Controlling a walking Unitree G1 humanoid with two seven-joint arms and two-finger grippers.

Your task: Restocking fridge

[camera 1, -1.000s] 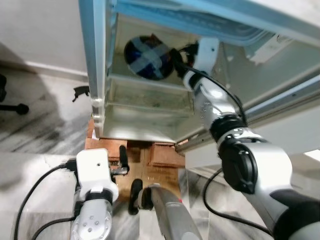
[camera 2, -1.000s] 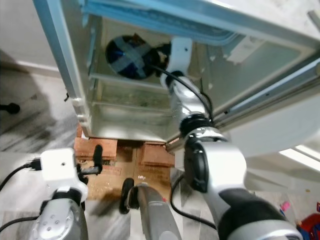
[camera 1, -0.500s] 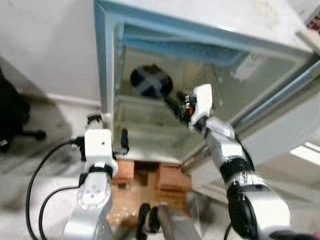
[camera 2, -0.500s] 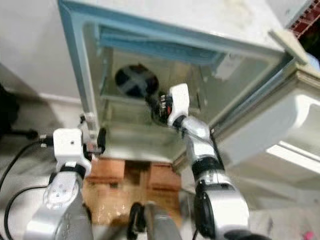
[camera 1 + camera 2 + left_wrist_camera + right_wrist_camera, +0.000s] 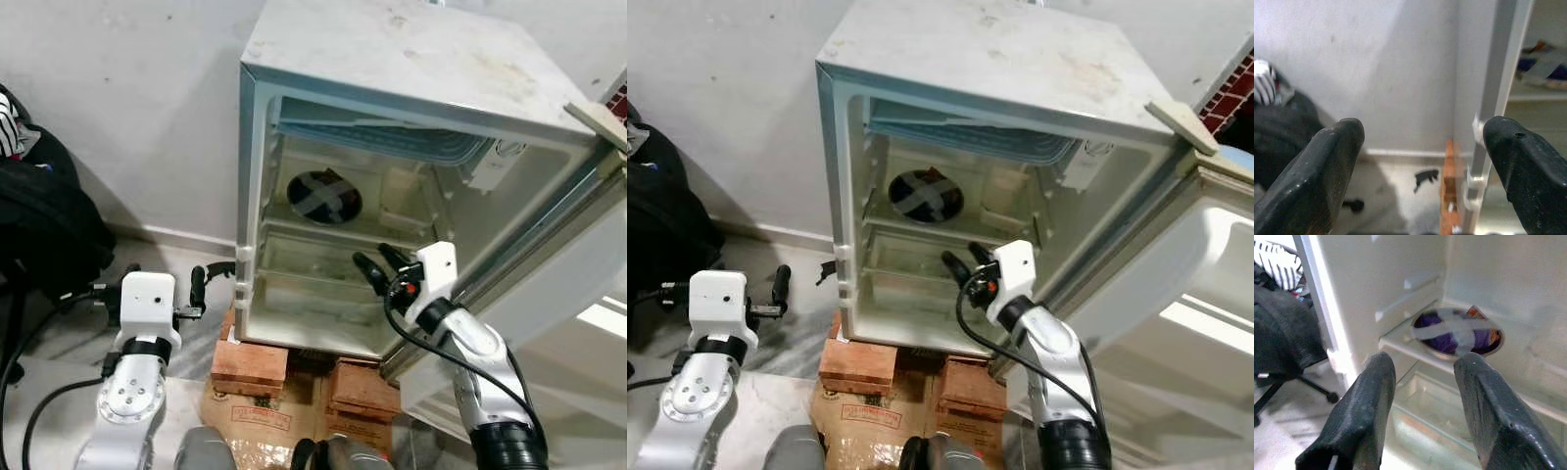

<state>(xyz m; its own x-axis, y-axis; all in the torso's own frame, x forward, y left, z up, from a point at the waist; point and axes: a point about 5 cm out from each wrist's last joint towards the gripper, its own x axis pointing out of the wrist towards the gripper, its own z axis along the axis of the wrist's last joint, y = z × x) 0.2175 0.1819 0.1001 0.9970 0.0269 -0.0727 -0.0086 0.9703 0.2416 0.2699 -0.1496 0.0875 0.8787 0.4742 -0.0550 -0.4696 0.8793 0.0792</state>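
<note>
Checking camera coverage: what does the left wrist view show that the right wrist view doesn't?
Left wrist view adds the white wall beside the fridge and an orange block under it, framed by the open left gripper. Right wrist view adds the clear drawer below the shelf, beyond the open right gripper. Both take in the fridge's front edge, the round blue packet and the striped cloth.

Purple bowl [image 5: 1457, 333] with pale, perhaps taped, cross; white fridge [image 5: 411, 69]

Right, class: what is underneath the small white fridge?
The small white fridge stands on reddish clay bricks, with a brown printed cardboard sheet on the floor before them. The fridge's base hides whatever lies farther back.
</note>
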